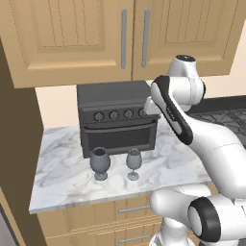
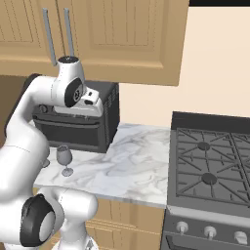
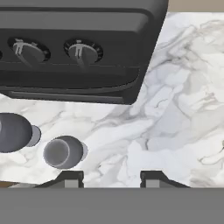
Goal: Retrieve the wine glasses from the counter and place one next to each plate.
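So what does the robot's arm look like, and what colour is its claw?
The arm is made of fat, smooth, glossy white tube-shaped pieces with rounded ends, joined by dark grey-black bands and round caps at the joints. A small grey disc sits on its topmost rounded end. The claw has two small dark grey, blocky finger tips. No cables show on it.

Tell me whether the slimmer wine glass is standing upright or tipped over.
Upright: the slimmer wine glass stands on its round foot on the counter, stem vertical, beside the rounder glass.
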Robot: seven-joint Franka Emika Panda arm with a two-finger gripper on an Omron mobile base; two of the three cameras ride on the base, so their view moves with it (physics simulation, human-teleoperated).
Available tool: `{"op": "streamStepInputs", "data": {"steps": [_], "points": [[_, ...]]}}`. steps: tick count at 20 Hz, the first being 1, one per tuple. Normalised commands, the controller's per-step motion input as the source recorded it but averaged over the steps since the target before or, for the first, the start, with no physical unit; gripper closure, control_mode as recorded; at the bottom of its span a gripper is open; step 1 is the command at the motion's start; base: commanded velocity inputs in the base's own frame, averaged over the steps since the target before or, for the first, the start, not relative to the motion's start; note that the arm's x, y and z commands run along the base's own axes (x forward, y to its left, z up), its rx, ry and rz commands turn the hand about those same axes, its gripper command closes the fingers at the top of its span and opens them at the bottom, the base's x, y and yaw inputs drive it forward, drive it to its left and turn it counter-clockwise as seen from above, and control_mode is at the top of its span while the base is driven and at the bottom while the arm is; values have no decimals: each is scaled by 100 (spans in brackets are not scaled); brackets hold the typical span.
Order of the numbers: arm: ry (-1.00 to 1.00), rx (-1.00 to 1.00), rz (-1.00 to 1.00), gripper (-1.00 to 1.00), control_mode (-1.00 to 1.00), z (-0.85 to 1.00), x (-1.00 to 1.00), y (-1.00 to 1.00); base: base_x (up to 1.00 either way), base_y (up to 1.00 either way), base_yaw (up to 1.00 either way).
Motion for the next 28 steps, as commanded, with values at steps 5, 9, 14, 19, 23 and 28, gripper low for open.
{"op": "streamStepInputs", "data": {"steps": [5,9,14,19,23,28], "points": [[0,3,0,-100,-100,-10,-24,0,0,0,0],[0,14,-6,-100,-100,-7,-70,0,0,0,0],[-2,11,-8,-100,-100,0,-69,0,0,0,0],[-4,7,-5,-100,-100,-1,-95,5,0,0,0],[-1,5,-4,-100,-100,0,-62,9,0,0,0],[11,6,-15,-100,-100,-1,-7,2,0,0,0]]}}
